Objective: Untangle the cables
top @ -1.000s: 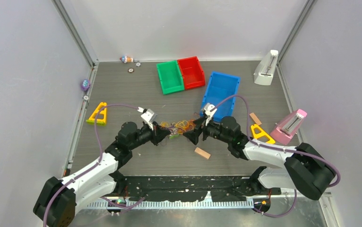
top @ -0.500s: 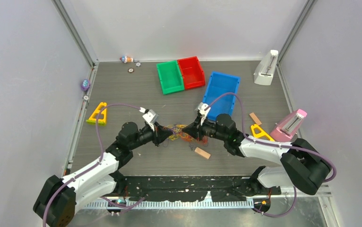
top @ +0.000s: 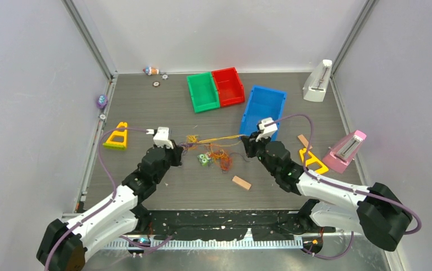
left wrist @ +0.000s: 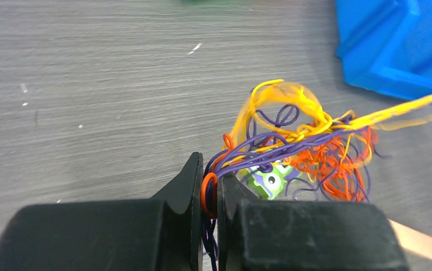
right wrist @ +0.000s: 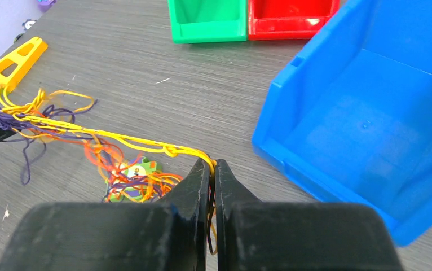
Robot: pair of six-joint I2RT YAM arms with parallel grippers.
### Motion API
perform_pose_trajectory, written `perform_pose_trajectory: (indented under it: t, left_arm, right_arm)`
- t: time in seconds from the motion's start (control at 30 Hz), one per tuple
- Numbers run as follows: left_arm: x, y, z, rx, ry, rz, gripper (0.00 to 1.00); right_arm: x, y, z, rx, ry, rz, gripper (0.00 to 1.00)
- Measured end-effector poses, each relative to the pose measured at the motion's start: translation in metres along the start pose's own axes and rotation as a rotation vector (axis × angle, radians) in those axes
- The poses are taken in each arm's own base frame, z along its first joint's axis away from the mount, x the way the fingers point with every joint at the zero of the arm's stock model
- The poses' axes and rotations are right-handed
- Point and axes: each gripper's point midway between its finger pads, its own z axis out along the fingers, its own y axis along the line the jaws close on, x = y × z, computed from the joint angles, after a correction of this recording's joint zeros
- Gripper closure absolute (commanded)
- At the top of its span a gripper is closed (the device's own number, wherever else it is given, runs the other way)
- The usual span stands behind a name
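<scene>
Cables (top: 214,153): held up off the table (top: 146,107) as one loose wad of orange, yellow and purple, between the two arms and not far from the blue bin (top: 264,110). A little green-and-white part (left wrist: 270,179) on the table below them too, by the look of it.

Left gripper (left wrist: 209,195): clamped down on an orange loop plus a few purple strands at the wad's left edge. Right gripper (right wrist: 212,168): pinched tight on a bundle of yellow strands, with a small knot just ahead of the tips. Stretched fairly straight from there across to the left side, so probably under some tension.

Looks like the pull-apart step, partway through: drawing the yellow out of the mess while anchoring the rest. Nowhere near done though, with orange and purple heavily snarled together in the middle and yellow looped through the left end of the wad.

Next move, best guess: use the right clamp as the anchor and let go with the left one. Worth watching that knot, likely to snag and drag the whole wad along instead of freeing anything. Probably calls for a regrip closer to the tangle in case of a lock-up. Can't tell how many separate strands in there.
</scene>
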Motion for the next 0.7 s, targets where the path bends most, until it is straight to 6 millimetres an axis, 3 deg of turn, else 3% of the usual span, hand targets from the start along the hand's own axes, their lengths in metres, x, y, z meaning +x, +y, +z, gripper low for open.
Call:
perform_pose_trajectory:
  t: [0.17,0.27,0.47,0.57,0.7]
  left_arm:
    - [0.000,0.015,-0.002,-0.102,-0.005,-0.040,1.00]
    - [0.001,0.017,-0.003,-0.107,0.000,-0.035,0.92]
    - [0.007,0.020,-0.003,-0.092,0.032,0.025,0.34]
    - [0.008,0.008,-0.003,-0.017,0.039,0.042,0.24]
    - [0.010,-0.014,-0.004,0.120,0.041,0.066,0.21]
  right_arm:
    - [0.004,-0.007,-0.008,0.032,-0.011,0.012,0.95]
    - [0.005,-0.004,-0.008,0.015,-0.006,0.001,0.95]
    - [0.019,0.008,-0.003,-0.090,0.041,-0.046,0.95]
    - [0.023,0.017,-0.003,-0.152,0.059,-0.057,0.95]
    - [0.023,0.034,-0.005,-0.249,0.058,-0.066,0.95]
